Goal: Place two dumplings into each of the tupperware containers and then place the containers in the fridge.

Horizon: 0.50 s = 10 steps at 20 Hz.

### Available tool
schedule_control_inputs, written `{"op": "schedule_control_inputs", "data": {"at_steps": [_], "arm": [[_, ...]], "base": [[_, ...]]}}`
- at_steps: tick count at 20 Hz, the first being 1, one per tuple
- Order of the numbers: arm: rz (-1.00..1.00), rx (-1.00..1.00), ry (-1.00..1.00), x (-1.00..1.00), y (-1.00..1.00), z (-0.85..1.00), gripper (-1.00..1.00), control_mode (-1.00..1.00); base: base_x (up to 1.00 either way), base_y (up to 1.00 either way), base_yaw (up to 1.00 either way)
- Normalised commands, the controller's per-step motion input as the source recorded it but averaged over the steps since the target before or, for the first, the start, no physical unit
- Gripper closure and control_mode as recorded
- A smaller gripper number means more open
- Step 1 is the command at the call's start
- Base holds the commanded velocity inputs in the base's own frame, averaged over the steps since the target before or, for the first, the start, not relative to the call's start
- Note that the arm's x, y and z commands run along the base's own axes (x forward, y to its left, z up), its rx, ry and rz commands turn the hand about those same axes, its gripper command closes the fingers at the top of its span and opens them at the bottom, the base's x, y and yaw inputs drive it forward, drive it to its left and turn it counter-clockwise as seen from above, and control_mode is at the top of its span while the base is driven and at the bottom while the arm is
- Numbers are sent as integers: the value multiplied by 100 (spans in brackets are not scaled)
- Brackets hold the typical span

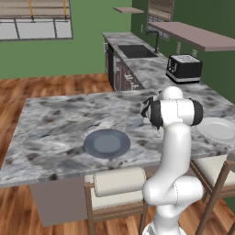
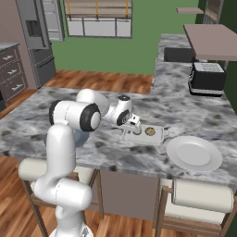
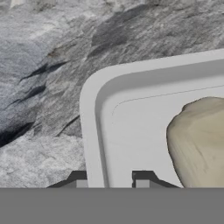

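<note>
A shallow pale-grey tupperware container lies on the marble island counter, left of the white plate. One tan dumpling sits inside it and looms large in the hand view. My gripper is down at the tub's left end. In the hand view the gripper straddles the tub's side wall, one fingertip outside and the other inside. They stand narrow, with a slim gap on the inner side. The grey fridge stands far back left.
A round blue-grey plate lies mid-counter, with the white plate to the right. A black toaster sits on the back counter beside a sink. Stools with cushioned backs stand along the island's near edge.
</note>
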Motion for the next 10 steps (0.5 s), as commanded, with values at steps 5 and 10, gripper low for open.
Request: {"op": "schedule_control_inputs", "data": {"at_steps": [5, 10], "arm": [[2, 0, 1, -2, 0, 3, 100, -100], [14, -1, -5, -17, 1, 20, 100, -100]], "base": [[0, 0, 0], [0, 0, 0]]}}
